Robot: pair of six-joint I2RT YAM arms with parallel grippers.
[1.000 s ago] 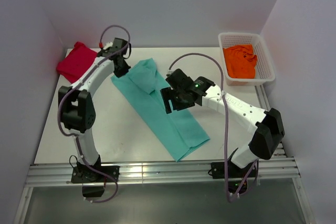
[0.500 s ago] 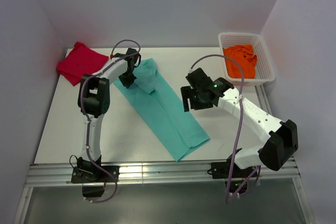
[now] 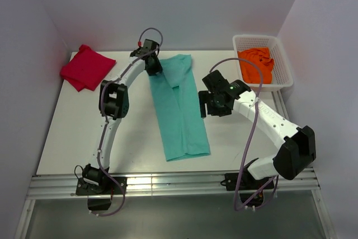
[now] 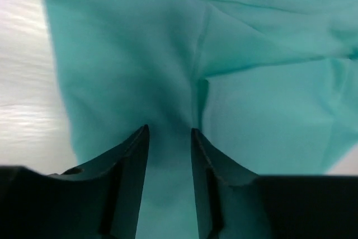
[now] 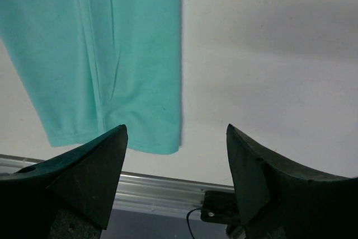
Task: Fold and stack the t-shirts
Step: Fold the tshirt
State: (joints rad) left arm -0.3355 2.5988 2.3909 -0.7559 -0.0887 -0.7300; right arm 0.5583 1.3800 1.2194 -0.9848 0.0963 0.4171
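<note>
The teal-green t-shirt (image 3: 179,110) lies on the table as a long narrow folded strip, running from the back down toward the front edge. My left gripper (image 3: 155,66) hovers at its far left corner. In the left wrist view its jaws (image 4: 169,130) stand narrowly open over the teal cloth (image 4: 168,54), pinching nothing. My right gripper (image 3: 204,106) hangs wide open and empty just right of the strip, with the shirt's hem (image 5: 112,82) to its left. The crimson-red t-shirt (image 3: 86,68) lies folded at the back left. The orange t-shirt (image 3: 256,64) sits crumpled in the basket.
The white mesh basket (image 3: 284,65) stands at the back right corner of the table. White walls close in the back and both sides. The metal rail (image 3: 168,183) runs along the table's front edge, also seen as the rail (image 5: 162,194) in the right wrist view.
The teal shirt swung from a diagonal to nearly straight front-to-back. My left gripper carried its top end right and back, then its jaws parted. My right gripper drew away right.
</note>
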